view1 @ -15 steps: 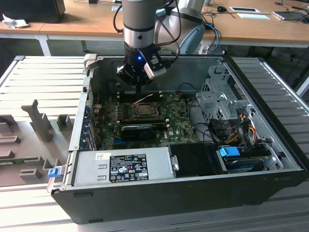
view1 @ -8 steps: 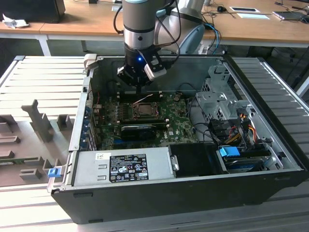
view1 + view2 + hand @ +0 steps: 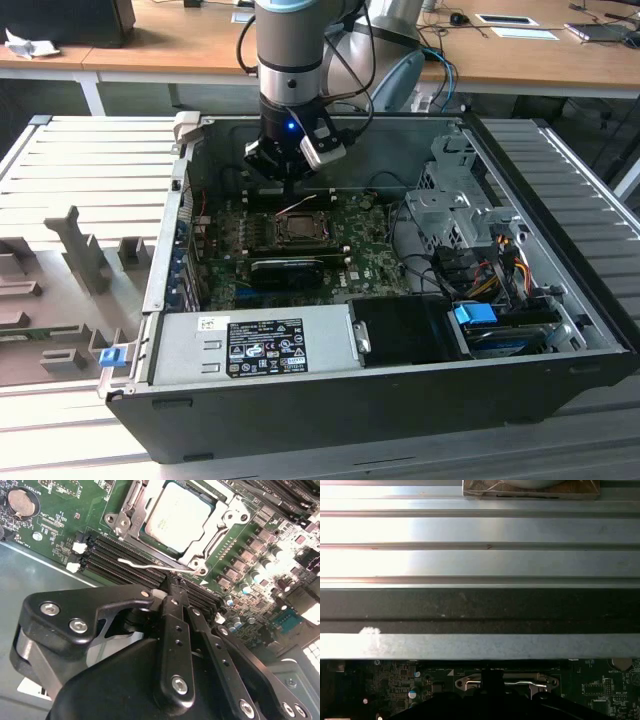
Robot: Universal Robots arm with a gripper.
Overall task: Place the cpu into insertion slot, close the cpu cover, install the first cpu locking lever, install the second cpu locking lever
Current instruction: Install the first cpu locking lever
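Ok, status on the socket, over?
Gripper at the locking lever beside the socket. Cpu seated, cpu cover down over it. Nothing in the way.

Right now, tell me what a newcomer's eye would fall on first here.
The black hand hangs low inside the open computer case, its tip beside the socket. There the cpu sits under the closed cpu cover, and a thin silver locking lever lies between the socket and the hand.
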